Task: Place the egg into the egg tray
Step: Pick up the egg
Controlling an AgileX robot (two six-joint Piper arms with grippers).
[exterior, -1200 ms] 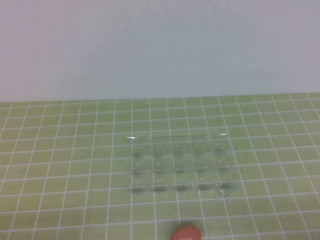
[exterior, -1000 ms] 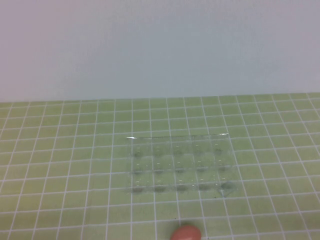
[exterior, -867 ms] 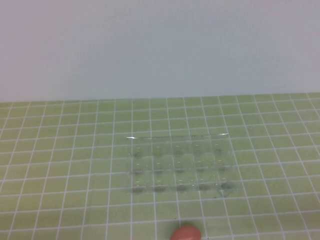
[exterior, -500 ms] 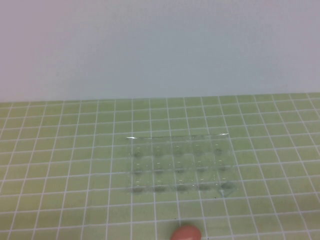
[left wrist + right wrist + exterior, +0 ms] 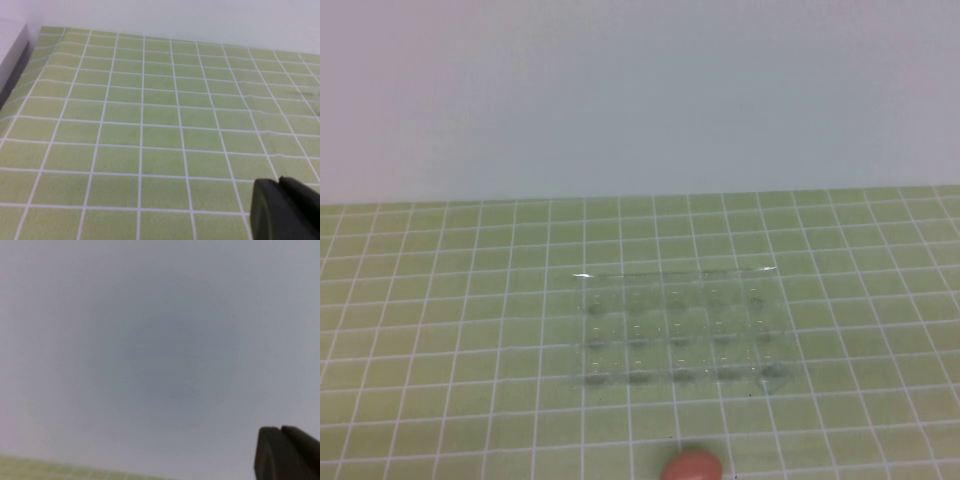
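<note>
Egg (image 5: 692, 467) lies on the green gridded worktop (image 5: 440, 330) at the near edge, apart from the clear tray (image 5: 680, 328), whose cups show nothing in them. Neither egg nor tray has shifted over the last second, so the pickup has not begun. Left tool (image 5: 285, 210) hovers over bare worktop; right tool (image 5: 285, 452) points at the wall. Whether either is open, I cannot tell; neither visibly holds anything.

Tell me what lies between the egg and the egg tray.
Only bare green checked cloth separates the egg from the egg tray, in the high view.
</note>
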